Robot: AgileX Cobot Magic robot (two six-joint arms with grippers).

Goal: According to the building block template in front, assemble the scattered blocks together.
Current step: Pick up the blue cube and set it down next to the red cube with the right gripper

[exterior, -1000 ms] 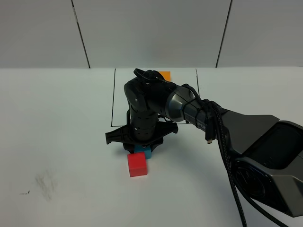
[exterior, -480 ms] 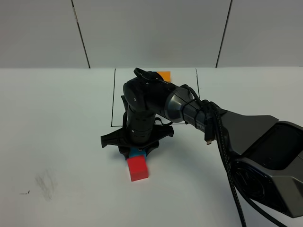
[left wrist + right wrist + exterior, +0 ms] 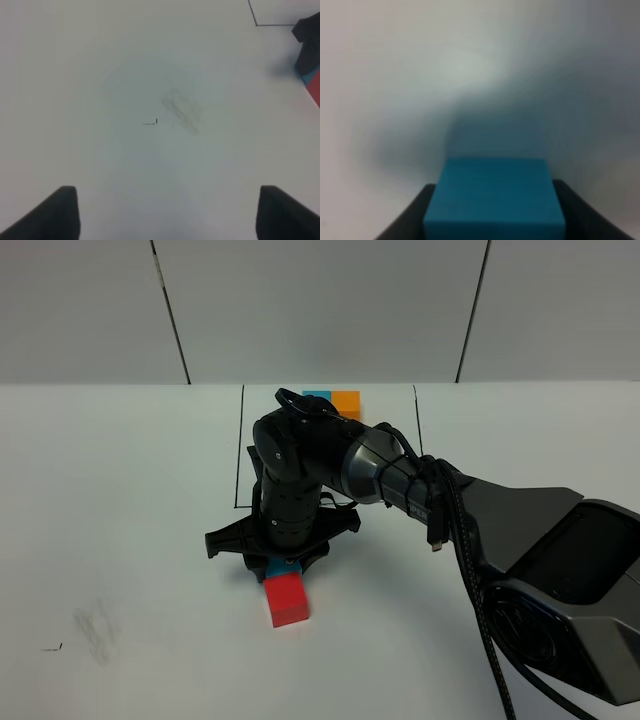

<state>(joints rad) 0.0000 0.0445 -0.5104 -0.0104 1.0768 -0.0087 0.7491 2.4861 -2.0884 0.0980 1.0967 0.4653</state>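
The right arm reaches across the middle, and its gripper point(image 3: 281, 562) point(image 3: 495, 212) is shut on the blue block point(image 3: 274, 569) point(image 3: 494, 196), held low at the table. The blue block touches the far side of the red block point(image 3: 285, 599) point(image 3: 315, 89), which lies on the table. At the back, inside a thin black-line rectangle point(image 3: 239, 445), the template shows its blue cube point(image 3: 318, 395) and orange cube point(image 3: 347, 400); the arm hides the rest of it. My left gripper point(image 3: 172, 220) hangs open over bare table with nothing between its fingers; the exterior view does not show it.
A grey smudge point(image 3: 95, 625) point(image 3: 182, 107) and a small black mark point(image 3: 50, 647) point(image 3: 150, 122) lie on the white table at the front left. The right arm's dark body point(image 3: 520, 530) crosses the right half of the table.
The right gripper has moved left and toward the front with the blue block, down against the red block. The template's blue cube has come into view behind the arm. The left gripper shows no change.
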